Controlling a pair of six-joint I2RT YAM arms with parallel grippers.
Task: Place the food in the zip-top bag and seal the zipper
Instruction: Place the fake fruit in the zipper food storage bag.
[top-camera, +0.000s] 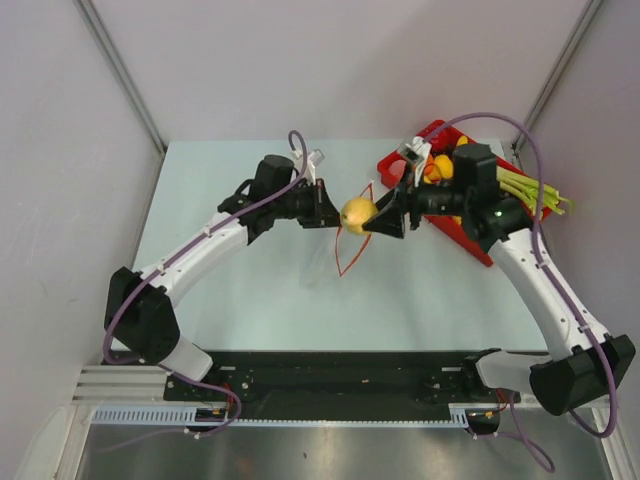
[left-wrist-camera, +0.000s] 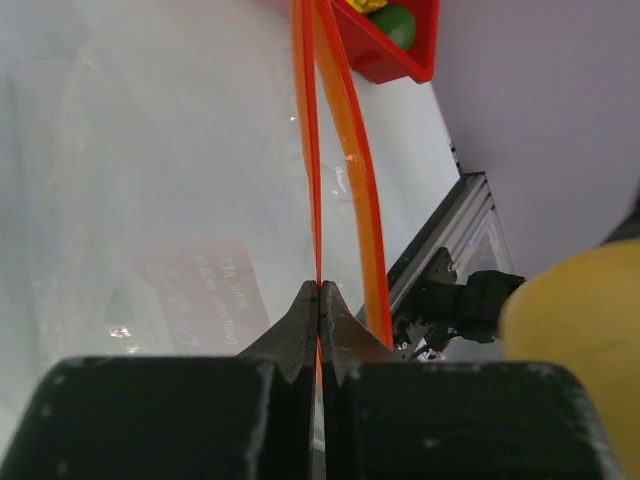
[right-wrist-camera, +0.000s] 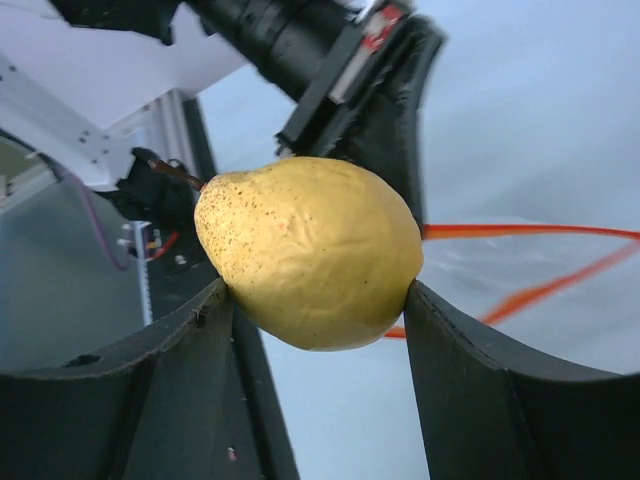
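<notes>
My right gripper (top-camera: 378, 222) is shut on a yellow speckled pear (top-camera: 358, 213) and holds it above the table at the bag's mouth; the pear fills the right wrist view (right-wrist-camera: 310, 250). My left gripper (top-camera: 328, 214) is shut on one side of the orange-red zipper (left-wrist-camera: 308, 150) of the clear zip-top bag (left-wrist-camera: 150, 200), holding the mouth open. The zipper loop (top-camera: 350, 250) hangs open below the pear and shows behind it in the right wrist view (right-wrist-camera: 540, 232). The pear's edge also shows in the left wrist view (left-wrist-camera: 575, 350).
A red tray (top-camera: 478, 240) at the back right holds orange, yellow and green toy fruits (top-camera: 438, 168) and green stalks (top-camera: 535, 192). It also shows in the left wrist view (left-wrist-camera: 385, 60). Grey walls enclose the table on three sides.
</notes>
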